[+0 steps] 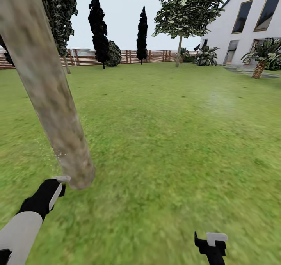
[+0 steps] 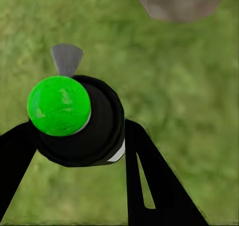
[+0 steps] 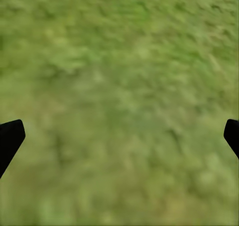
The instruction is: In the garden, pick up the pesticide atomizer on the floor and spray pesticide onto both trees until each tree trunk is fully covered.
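Atomizer (image 2: pixel 74 121), likely light, rigid and slick, sat clamped round its body in the left tool (image 2: pixel 82 151) beside the trunk (image 1: pixel 47 89); right tool (image 3: pixel 119 136) spread apart.

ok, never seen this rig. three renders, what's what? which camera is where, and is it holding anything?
It is a simulated two-armed wheeled robot in a garden. The big picture is from its head, looking down over the lawn: a thick pale grey-brown tree trunk stands close on its left, with a few pale specks of pesticide beside it. The other two are cameras on each wrist. The left gripper is closed on a black atomizer with a bright green round cap and a grey nozzle. The right gripper is open over grass, holding nothing.
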Controlling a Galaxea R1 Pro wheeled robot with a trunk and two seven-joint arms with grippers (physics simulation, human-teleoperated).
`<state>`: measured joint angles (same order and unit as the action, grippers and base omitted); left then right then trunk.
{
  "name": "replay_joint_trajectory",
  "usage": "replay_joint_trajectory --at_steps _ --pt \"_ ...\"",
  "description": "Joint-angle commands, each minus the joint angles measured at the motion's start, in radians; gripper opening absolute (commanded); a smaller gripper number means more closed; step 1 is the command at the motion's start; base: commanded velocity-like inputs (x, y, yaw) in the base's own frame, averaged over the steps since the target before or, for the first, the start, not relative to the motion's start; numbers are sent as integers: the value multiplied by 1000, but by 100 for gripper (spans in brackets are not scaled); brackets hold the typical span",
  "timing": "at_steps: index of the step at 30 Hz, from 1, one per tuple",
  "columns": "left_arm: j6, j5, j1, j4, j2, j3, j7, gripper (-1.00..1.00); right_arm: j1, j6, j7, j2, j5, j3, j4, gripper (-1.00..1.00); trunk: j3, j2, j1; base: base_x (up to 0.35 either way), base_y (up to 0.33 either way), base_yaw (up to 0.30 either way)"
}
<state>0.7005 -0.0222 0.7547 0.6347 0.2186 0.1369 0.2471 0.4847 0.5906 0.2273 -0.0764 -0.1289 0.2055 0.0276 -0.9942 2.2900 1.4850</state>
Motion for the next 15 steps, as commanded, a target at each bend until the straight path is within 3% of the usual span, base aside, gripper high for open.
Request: replay_joint_trajectory --at_steps 1,3,6,10,12,15 --pt "-2 -2 -2 -11 0 0 2 -100 0 0 1 0 0 0 0 100 0 0 0 60 0 3" --pt "-9 2 -4 -53 -1 1 3 -100 0 0 0 0 0 0 0 100 0 0 0 135 0 1" --pt "-137 3 -5 -96 -1 7 2 -100 0 0 0 0 0 0 0 100 0 0 0 283 0 0" --pt "-165 4 -5 -150 -3 7 -2 -100 0 0 -1 1 0 1 0 100 0 0 0 334 0 0" --pt "-213 0 -5 -196 1 10 5 -100 0 0 -2 1 0 1 0 100 0 0 0 337 0 0" --pt "-237 1 -5 -205 2 9 7 -100 0 0 -2 1 0 1 0 100 0 0 0 337 0 2"
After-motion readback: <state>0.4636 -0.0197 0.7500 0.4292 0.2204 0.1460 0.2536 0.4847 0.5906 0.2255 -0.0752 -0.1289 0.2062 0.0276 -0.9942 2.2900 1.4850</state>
